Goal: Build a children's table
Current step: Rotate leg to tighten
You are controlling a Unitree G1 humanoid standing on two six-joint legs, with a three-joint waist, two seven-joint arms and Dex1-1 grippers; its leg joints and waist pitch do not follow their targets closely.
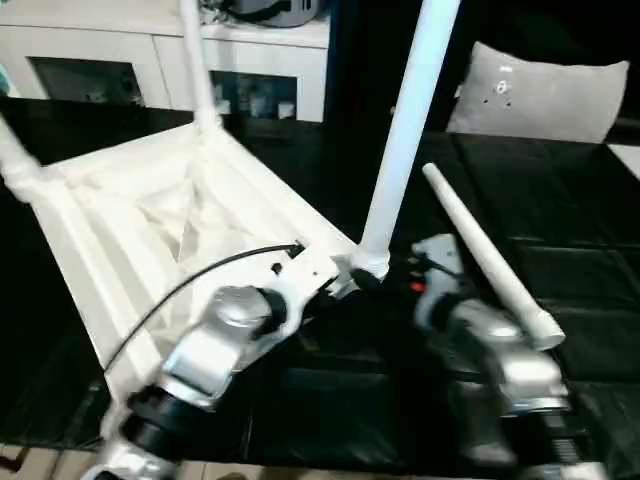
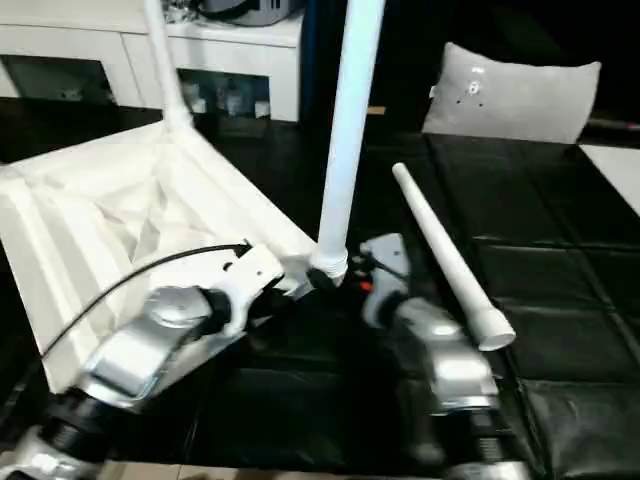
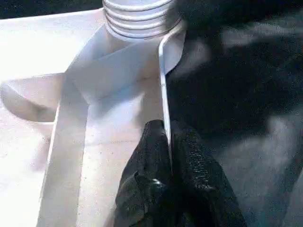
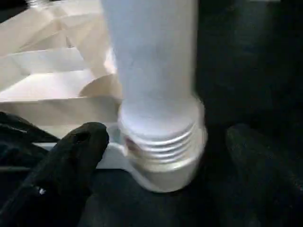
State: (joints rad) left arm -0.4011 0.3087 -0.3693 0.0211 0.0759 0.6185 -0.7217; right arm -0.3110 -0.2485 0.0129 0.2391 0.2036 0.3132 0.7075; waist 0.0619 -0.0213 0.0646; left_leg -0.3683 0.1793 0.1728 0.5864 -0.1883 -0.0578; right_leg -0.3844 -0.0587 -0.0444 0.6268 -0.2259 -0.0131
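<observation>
Black left fingers [image 3: 168, 184] pinch tabletop rim [image 3: 163, 94]; right fingers [image 4: 80, 146] spread around leg [image 4: 156, 94]

The table top [image 1: 150, 230] lies upside down on the left half of the floor mat [image 1: 580, 290], its underside facing up. One leg [image 1: 405, 140] stands upright in the top's near right corner socket. A second leg [image 1: 198, 65] stands in the far corner, and a third [image 1: 15, 160] rises at the left corner. A loose leg [image 1: 490, 260] lies flat on the mat to the right of the top, its wide end toward the near edge. A cabinet [image 1: 150, 55] stands behind the top, beyond the mat's far edge. A cushion [image 1: 540, 90] sits at the mat's far right.
</observation>
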